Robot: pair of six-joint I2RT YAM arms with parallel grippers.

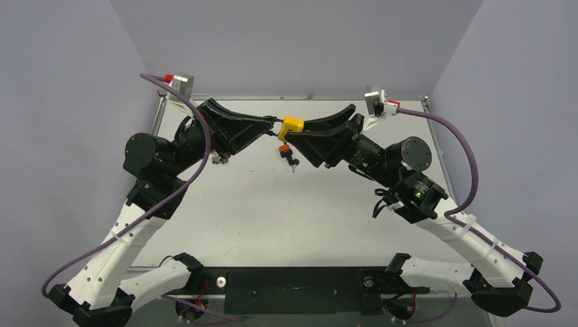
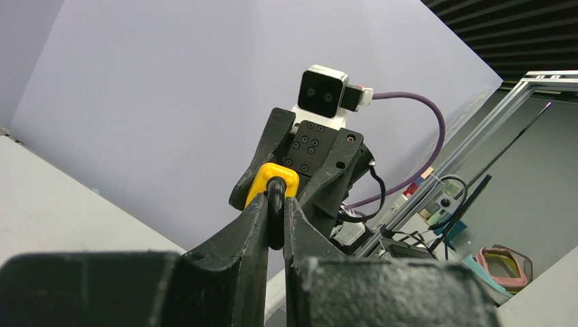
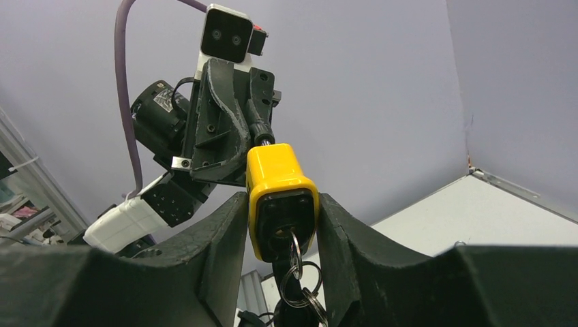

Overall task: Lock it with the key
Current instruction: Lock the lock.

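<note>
Arms [image 1: 163, 153] raised, left claw [image 2: 275, 204], right claw [image 3: 283, 204] clasping padlock [image 1: 292, 124]

Robotics lab: grey enclosure walls [image 1: 272, 41], aluminium framing [image 2: 491, 119], purple cabling [image 1: 472, 170].

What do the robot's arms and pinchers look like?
The left arm and right arm have white lower shells and black joints. The left gripper and right gripper are black, wedge-shaped two-finger claws. A purple cable runs to a white camera box on each wrist.

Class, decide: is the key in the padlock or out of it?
In. The key sits in the yellow padlock's underside, rings dangling below.
</note>
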